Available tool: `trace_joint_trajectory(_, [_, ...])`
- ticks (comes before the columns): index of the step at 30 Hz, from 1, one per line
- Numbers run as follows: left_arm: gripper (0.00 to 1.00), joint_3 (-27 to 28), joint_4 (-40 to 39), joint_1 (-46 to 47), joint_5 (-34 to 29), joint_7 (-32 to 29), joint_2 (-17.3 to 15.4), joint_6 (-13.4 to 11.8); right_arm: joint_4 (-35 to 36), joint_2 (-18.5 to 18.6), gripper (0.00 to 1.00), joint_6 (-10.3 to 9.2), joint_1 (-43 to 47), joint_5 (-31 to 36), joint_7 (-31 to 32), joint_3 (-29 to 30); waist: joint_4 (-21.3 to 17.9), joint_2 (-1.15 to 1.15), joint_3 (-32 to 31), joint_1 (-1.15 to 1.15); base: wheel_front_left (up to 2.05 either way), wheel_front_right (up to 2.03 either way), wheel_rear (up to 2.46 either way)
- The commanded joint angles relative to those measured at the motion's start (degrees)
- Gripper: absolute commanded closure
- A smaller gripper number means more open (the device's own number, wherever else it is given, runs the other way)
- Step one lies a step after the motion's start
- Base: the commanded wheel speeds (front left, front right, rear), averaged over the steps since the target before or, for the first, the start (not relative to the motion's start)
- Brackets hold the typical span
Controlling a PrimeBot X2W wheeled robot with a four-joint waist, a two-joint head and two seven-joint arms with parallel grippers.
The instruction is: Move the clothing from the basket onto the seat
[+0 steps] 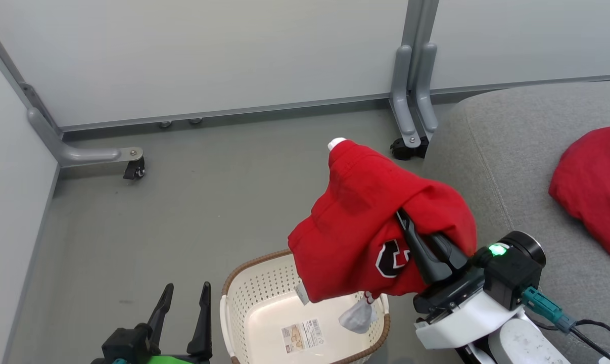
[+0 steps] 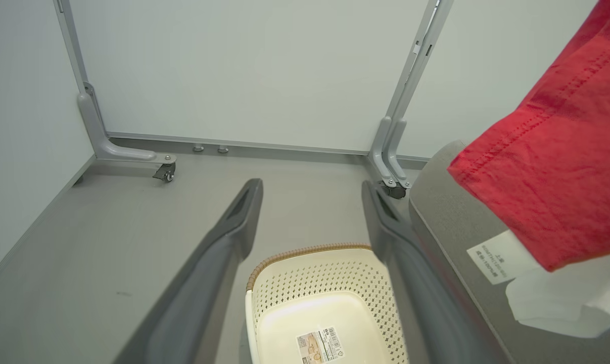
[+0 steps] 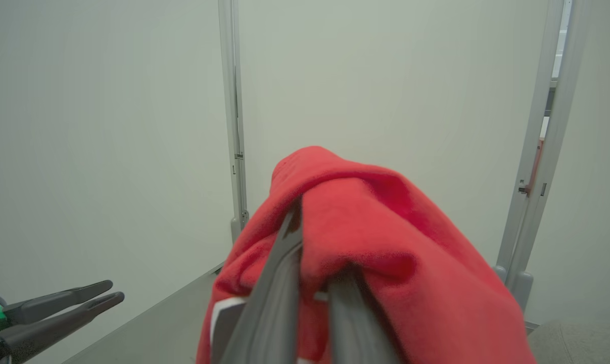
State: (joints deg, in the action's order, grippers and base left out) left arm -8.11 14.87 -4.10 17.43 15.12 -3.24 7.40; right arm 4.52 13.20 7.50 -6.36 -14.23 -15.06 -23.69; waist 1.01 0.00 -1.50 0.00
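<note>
right claw (image 1: pixel 404 222) raised, angled up-left, pinching red emblem garment (image 1: pixel 350 227) above basket (image 1: pixel 244 298); left claw (image 1: pixel 187 286) spread, low beside basket.

The emblem garment (image 1: pixel 355 227) hangs over basket (image 1: pixel 249 298) — plain garment (image 1: pixel 593 187) lies on seat (image 1: pixel 507 151).

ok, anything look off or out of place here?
Nothing spilled or damaged. Only oddity: the emblem garment is bunched and draped over the right jaws, shut on it, held aloft near the basket, with a care tag dangling. Basket upright, empty except its label. Plain red garment lies on the couch.
</note>
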Motion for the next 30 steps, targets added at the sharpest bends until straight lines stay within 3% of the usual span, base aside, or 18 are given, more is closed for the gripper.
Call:
trace_joint_trajectory(1, [0.00,-0.1,-0.3,0.1,-0.3,0.0,-0.1,0.2,0.0,-0.1,1.00,-0.02,0.3,0.3,-0.2,0.0,-0.3,0.00,0.0,0.00,0.00,0.00,0.00])
trace_joint_trajectory(15, [0.00,-1.0,-1.7,1.6,0.2,0.0,0.1,0.2,0.1,0.6,1.00,-0.02,0.3,1.0,-0.2,2.3,-7.8,0.00,1.6,0.00,0.00,0.00,0.00])
trace_joint_trajectory(30, [0.00,-2.0,-2.4,3.8,-0.4,0.0,-1.0,0.2,1.0,0.1,1.00,-0.02,1.2,2.2,-0.2,7.0,-23.9,0.00,4.3,0.00,0.00,0.00,0.00])
